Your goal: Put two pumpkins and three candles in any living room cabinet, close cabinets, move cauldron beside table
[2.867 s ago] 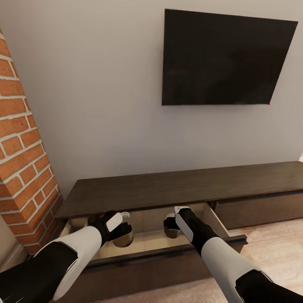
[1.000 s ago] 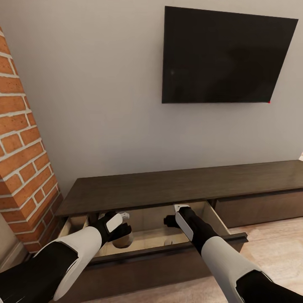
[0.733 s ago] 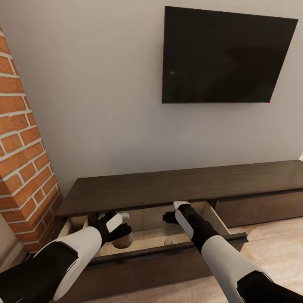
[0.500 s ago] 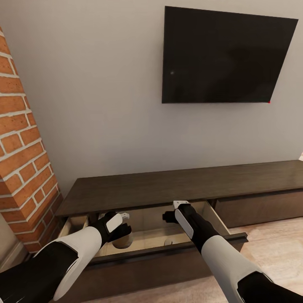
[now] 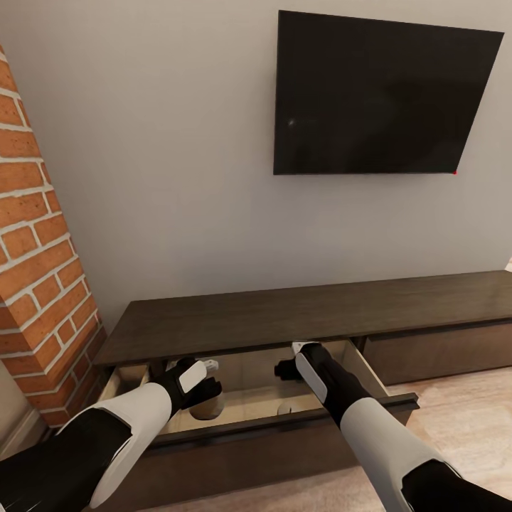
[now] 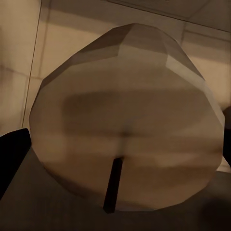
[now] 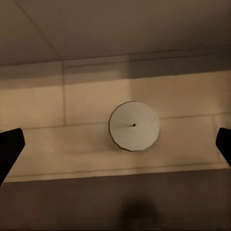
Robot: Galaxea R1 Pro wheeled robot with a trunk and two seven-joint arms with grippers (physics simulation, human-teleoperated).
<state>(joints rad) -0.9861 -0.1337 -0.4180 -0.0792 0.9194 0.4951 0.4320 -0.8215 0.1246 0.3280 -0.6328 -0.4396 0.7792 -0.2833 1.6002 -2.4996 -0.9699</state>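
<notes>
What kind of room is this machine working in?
Most likely a living room: a flat dark television hangs on the wall above a long low wooden cabinet, a brick column stands at the left, and the floor is pale wood.

Evenly and softly lit from above, no hard glare. Faint sheen on the TV [image 5: 384, 96]. Pale wall [image 5: 163, 156] shaded gently toward the lower corners. Dim inside the open drawer [image 5: 249, 387], deep shade under the cabinet [image 5: 299, 313] top. Wide-angle stretch at the head view's edges, brick column [image 5: 39, 263] leaning. Murky brown in both wrist views; left candle [image 6: 127, 130] huge, soft, blurred; right candle [image 7: 134, 125] sharper, brighter, faint shadow beside.
</notes>
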